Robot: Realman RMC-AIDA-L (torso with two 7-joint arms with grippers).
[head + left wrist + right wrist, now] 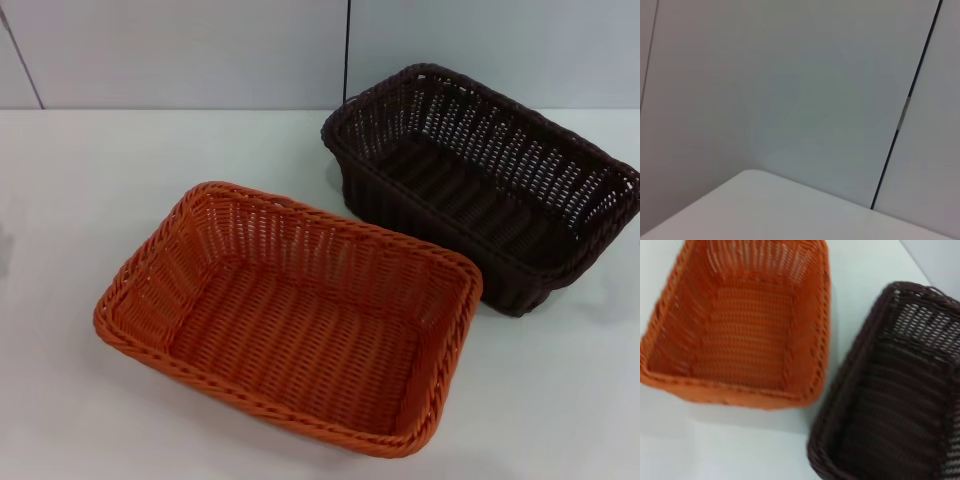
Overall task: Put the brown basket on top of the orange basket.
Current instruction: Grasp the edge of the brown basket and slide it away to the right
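Brown basket (485, 185) sits upright on white tabletop (70, 200), just behind and right of orange basket (290, 315), not stacked. Neither tool visible; grip state unknown.

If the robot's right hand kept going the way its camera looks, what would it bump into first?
Probably the orange basket, since the right wrist view looks at its right side wall, with the brown basket beside it. The gripper itself isn't visible, so this is a guess.

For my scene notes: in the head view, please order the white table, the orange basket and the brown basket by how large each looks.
1. White table, clearly largest.
2. Orange basket and brown basket: the orange looks somewhat larger, but it lies nearer the camera, so I would not rank them.
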